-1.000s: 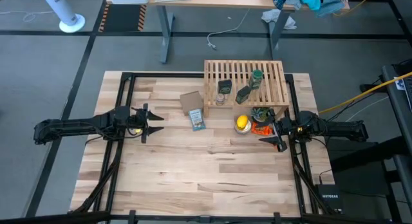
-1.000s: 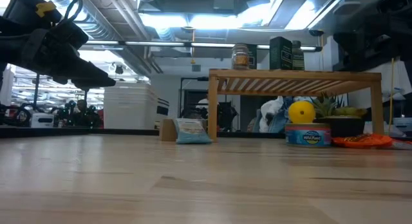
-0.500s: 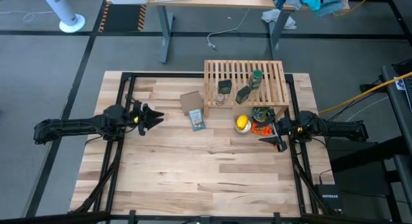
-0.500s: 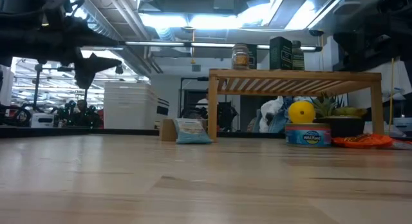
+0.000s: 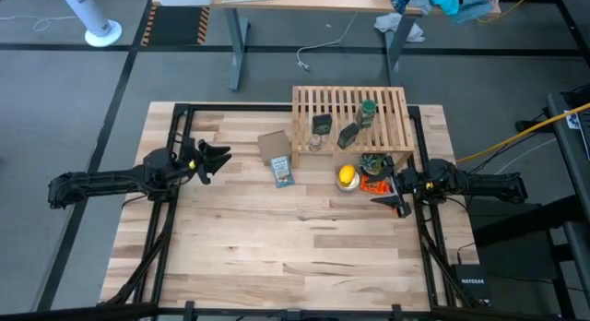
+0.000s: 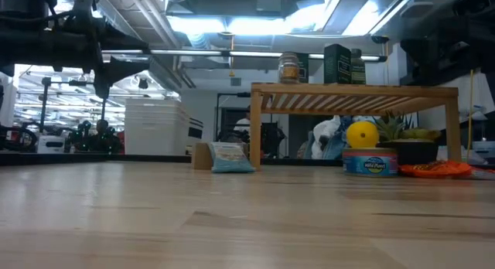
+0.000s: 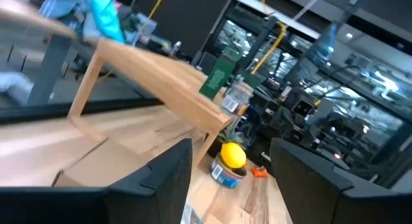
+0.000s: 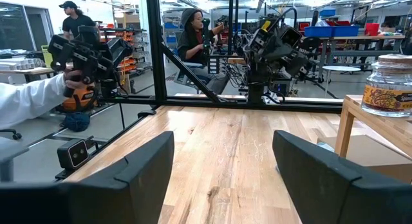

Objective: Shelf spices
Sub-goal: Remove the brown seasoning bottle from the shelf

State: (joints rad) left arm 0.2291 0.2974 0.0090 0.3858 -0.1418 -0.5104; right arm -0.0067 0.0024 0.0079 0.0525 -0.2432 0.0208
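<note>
**All four spices on the shelf, both grippers clear**

The shelf [image 5: 351, 117] is seen at the far middle of the table [image 5: 277, 256]. Four spices are carried on its slats: a green bottle [image 5: 367, 112], a glass jar [image 5: 316, 141], a dark tin [image 5: 321, 124] and a green-labelled tin [image 5: 348, 135].

The left gripper [image 5: 216, 158] is held above the table's left side, well apart from the shelf and pointed toward it. Its fingers [image 7: 161, 185] are parted with nothing between them.

The right gripper [image 5: 395, 194] is parked at the right edge, near the shelf's front corner. Its fingers [image 8: 138, 179] are spread wide and empty.

A lemon [image 5: 347, 174] on a can [image 6: 370, 161] lies in front of the shelf, a packet [image 5: 283, 172] and a box [image 5: 274, 145] by its front left corner.
</note>
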